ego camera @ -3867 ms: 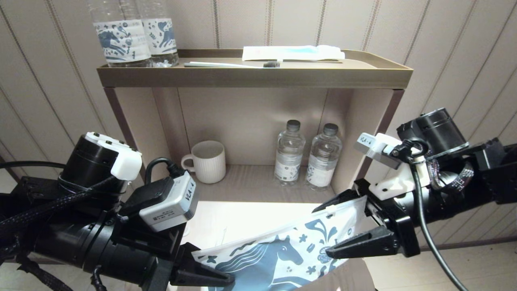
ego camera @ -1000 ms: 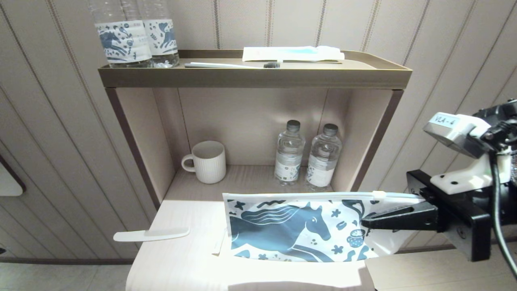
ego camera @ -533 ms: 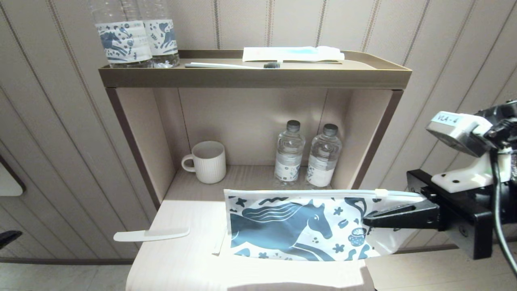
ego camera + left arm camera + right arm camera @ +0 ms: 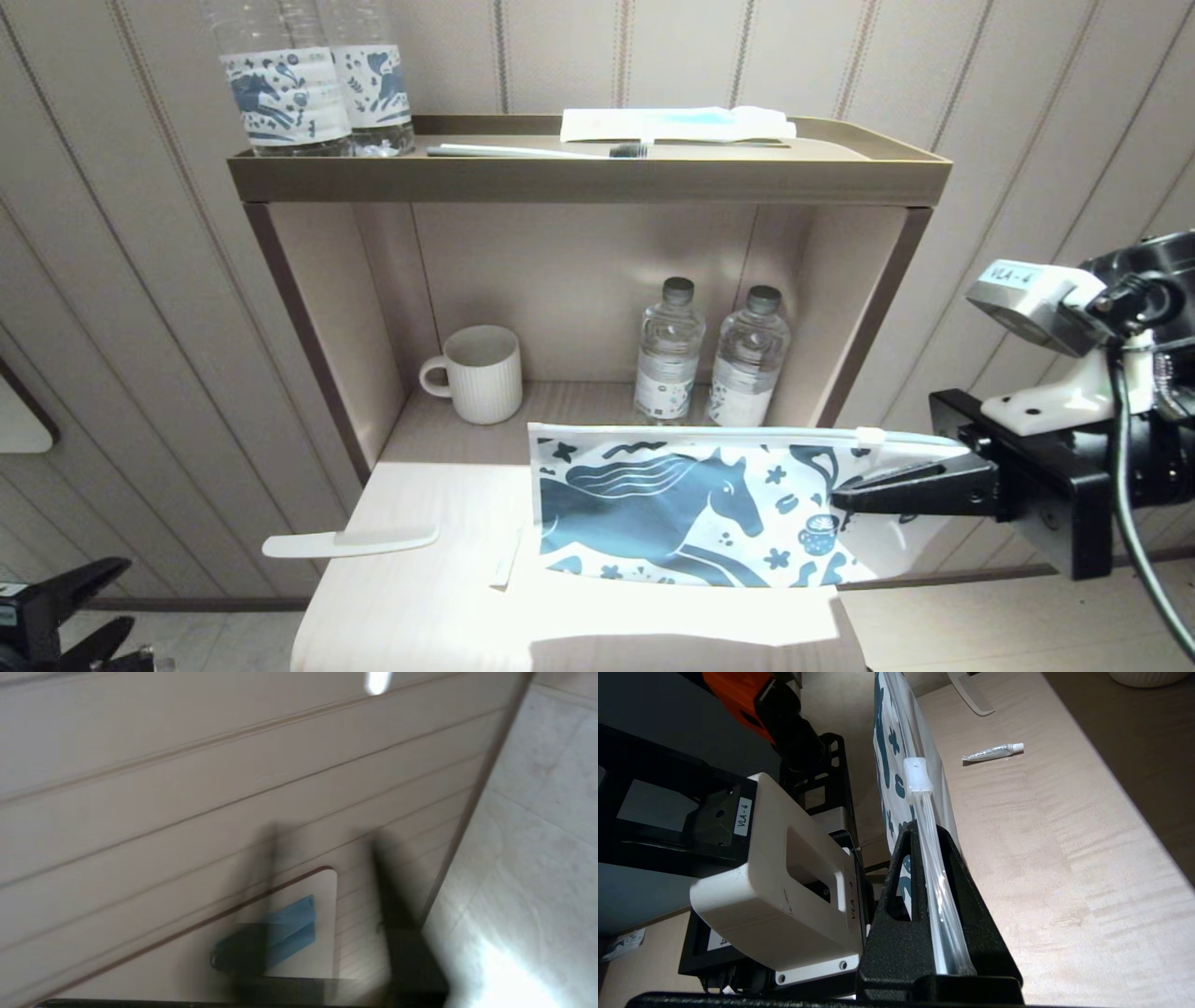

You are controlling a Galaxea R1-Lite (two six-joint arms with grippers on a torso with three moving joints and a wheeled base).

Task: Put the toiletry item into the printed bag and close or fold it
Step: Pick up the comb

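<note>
Comb (image 4: pixel 350 541) lies flat at the surface's (image 4: pixel 420 607) left edge, long axis left-right, handle overhanging leftward. Right pincer (image 4: pixel 845 499) reaches in level from the right, clamped on the printed bag's (image 4: pixel 691 509) right end, holding it upright on edge. Left pincer (image 4: pixel 79 607) sits low at left, fingers parted.

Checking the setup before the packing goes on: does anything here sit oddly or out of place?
Yes: the comb lies on the table with its handle jutting past the left edge. The right gripper holds the printed bag upright on its edge.
</note>
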